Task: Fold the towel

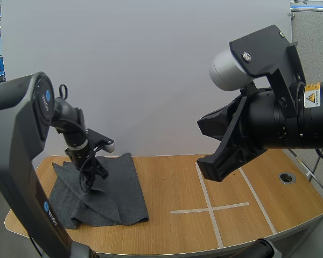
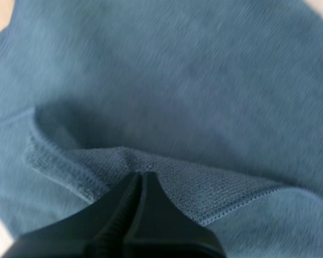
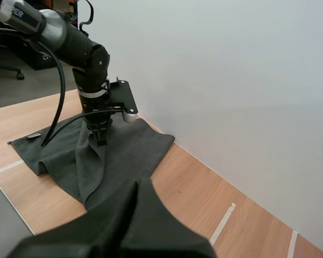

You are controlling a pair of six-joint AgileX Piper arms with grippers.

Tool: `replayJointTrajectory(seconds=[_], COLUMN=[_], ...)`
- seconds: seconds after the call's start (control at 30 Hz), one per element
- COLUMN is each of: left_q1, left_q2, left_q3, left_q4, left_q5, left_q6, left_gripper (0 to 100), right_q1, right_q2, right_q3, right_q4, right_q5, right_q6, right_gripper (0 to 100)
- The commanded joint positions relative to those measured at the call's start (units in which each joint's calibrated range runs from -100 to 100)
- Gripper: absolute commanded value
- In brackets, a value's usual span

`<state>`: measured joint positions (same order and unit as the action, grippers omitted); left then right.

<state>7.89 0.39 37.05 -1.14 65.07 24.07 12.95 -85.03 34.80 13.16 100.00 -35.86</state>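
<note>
A dark grey towel (image 1: 110,188) lies rumpled at the left end of the wooden table (image 1: 172,183). My left gripper (image 1: 90,173) points down at its middle. In the left wrist view that gripper (image 2: 141,174) is shut on a raised fold of the towel (image 2: 194,80), at a hemmed edge. From the right wrist view the towel (image 3: 134,153) shows a ridge pulled up under the left arm's gripper (image 3: 100,141). My right gripper (image 3: 138,184) hovers high above the table's middle, away from the cloth, its fingers together as one dark wedge with nothing held.
White tape lines (image 1: 210,207) form a cross on the right half of the table. A round cable hole (image 1: 287,177) sits near the right edge. A plain white wall stands right behind the table.
</note>
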Motion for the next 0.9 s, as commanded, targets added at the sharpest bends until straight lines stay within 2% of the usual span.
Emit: replayJointTrajectory(seconds=[0.0,0.43,0.67,0.87], left_q1=[1.79,9.22,13.55,16.57], left_q2=[-3.3,-8.8,-10.2,-11.8], left_q3=[2.5,10.9,14.0,14.9], left_q4=[-3.4,-8.5,-13.5,-15.2], left_q5=[-0.9,-0.1,-0.1,2.6], left_q6=[3.6,12.8,19.6,23.8], left_gripper=[0,0,0,0], right_q1=[-0.1,-0.1,-0.1,-0.1], right_q2=[-0.5,-0.5,-0.5,-0.5], right_q3=[-0.1,-0.1,-0.1,-0.1], right_q4=[0.4,1.7,1.8,2.0], right_q5=[0.0,0.0,0.0,0.0], right_q6=[0.1,0.1,0.1,0.1], right_gripper=[0,0,0,0])
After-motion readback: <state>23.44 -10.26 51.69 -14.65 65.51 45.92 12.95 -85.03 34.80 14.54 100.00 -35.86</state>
